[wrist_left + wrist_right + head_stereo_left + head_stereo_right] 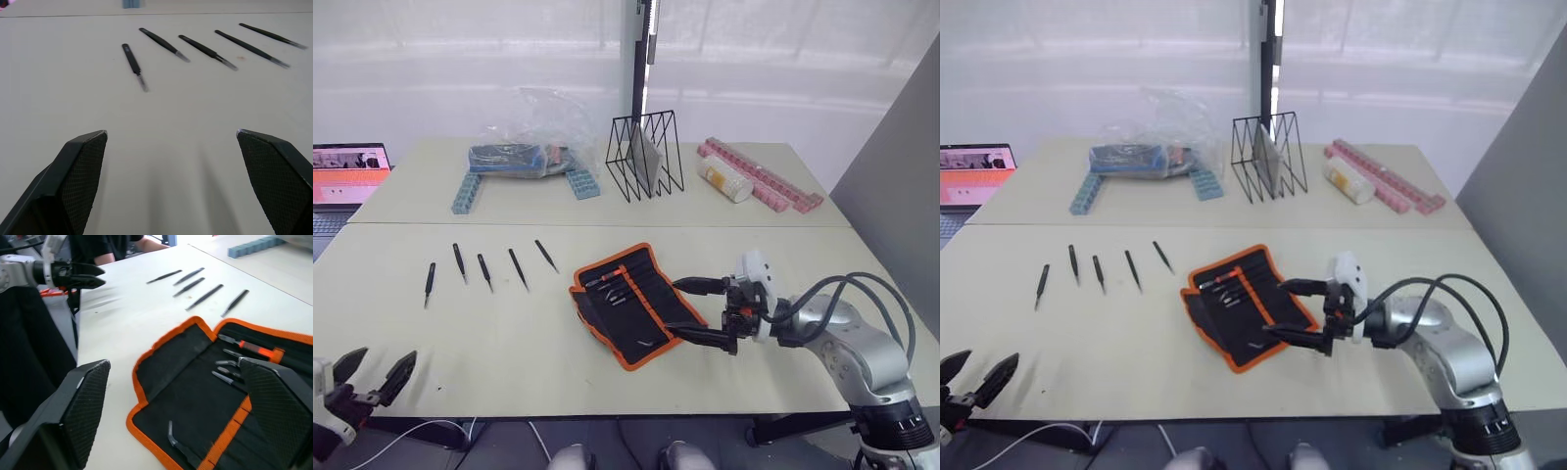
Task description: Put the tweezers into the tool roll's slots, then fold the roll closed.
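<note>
Five black tweezers (488,271) lying in a row on the left part of the table (509,343), well apart from the tool roll (631,302) spread open at the middle. Right tool (699,311) open wide at the roll's right edge, one finger over the fabric; left tool (378,376) open too, hovering at the near left edge.

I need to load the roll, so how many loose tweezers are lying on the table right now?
5 tweezers lie in a row on the table, to the robot's left of the open tool roll. Further tools sit in the roll itself.
</note>
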`<action>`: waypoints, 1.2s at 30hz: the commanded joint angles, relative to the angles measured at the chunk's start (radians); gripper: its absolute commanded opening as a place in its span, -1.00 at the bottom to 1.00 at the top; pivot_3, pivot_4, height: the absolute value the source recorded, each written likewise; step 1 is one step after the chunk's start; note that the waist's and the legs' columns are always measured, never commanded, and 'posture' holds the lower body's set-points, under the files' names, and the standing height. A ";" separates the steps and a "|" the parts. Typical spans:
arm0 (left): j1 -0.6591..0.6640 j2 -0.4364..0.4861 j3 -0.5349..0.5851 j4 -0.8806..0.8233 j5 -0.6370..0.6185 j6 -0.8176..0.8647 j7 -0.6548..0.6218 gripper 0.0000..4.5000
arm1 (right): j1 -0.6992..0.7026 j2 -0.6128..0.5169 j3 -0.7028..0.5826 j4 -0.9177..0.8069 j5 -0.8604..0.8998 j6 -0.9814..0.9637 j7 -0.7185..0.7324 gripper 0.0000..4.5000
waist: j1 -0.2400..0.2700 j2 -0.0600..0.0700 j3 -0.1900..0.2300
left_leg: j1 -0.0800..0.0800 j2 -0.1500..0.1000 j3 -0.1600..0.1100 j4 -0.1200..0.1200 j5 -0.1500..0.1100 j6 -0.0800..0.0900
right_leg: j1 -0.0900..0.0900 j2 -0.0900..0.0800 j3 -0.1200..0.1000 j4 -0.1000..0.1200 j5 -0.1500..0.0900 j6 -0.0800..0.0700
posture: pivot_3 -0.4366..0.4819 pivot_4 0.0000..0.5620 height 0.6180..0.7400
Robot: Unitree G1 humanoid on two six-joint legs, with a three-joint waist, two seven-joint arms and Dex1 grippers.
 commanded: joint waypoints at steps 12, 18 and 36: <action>-0.049 -0.026 0.012 -0.221 -0.063 0.225 0.332 1.00 | -0.057 -0.028 0.065 -0.003 -0.053 -0.041 0.036 0.99 | -0.001 0.000 0.000 | 0.000 0.000 -0.001 -0.001 0.000 -0.001 | 0.000 -0.011 -0.015 0.000 0.001 -0.002 | -0.05 -0.47 0.95; 0.059 -0.100 0.063 -0.296 -0.109 0.236 0.349 1.00 | -0.052 -0.014 0.077 -0.029 -0.039 -0.018 0.019 0.99 | -0.013 0.000 0.000 | 0.001 0.000 -0.001 -0.004 -0.002 -0.003 | -0.001 -0.014 -0.021 -0.001 0.001 -0.004 | -0.05 -0.47 0.95; -0.186 0.057 -0.099 -0.002 -0.011 0.214 0.327 1.00 | -0.040 0.009 0.109 -0.039 -0.057 0.001 -0.043 0.99 | 0.005 0.000 0.000 | 0.000 0.000 0.000 -0.004 -0.001 -0.003 | 0.001 -0.012 -0.028 -0.007 0.000 -0.006 | -0.05 -0.47 0.95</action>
